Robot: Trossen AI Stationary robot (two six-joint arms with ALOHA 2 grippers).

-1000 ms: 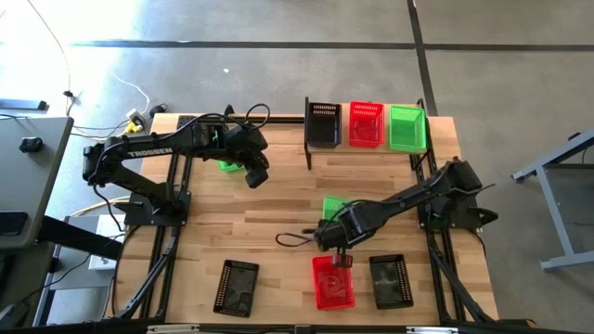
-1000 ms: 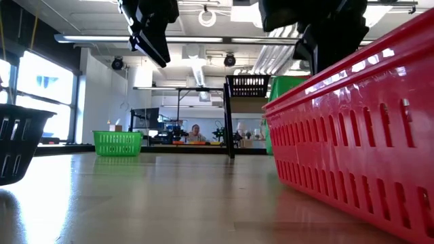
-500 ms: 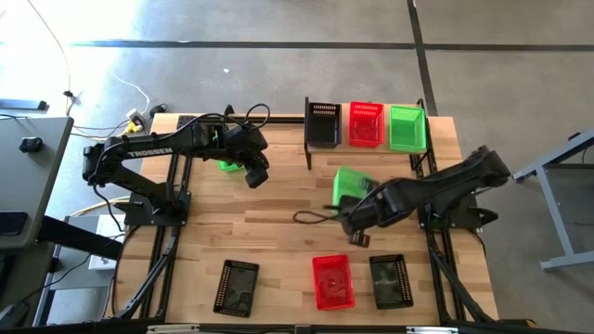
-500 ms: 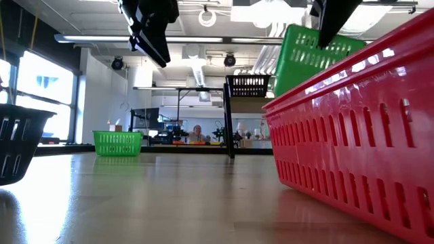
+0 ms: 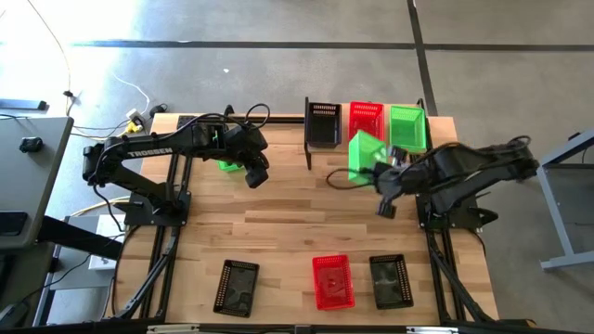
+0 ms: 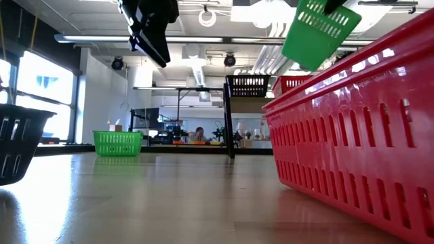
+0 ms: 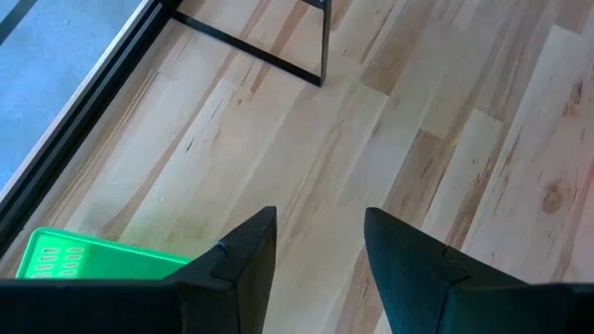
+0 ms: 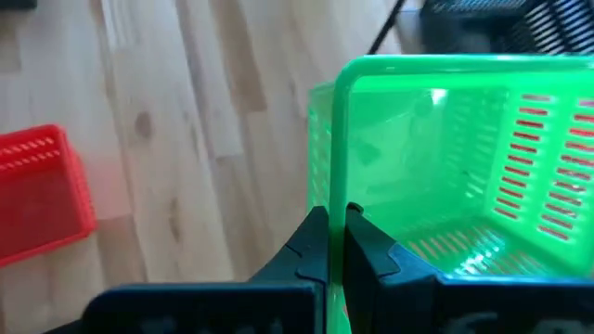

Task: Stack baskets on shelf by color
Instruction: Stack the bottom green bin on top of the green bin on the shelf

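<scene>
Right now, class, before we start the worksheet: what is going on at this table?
The right tool is shut on the rim of a green basket and holds it in the air, close to the shelf. One black, one red and one green basket already sit on that shelf. The left tool hangs open over another green basket on the table. A red basket and two black ones wait at the table's near edge.
</scene>
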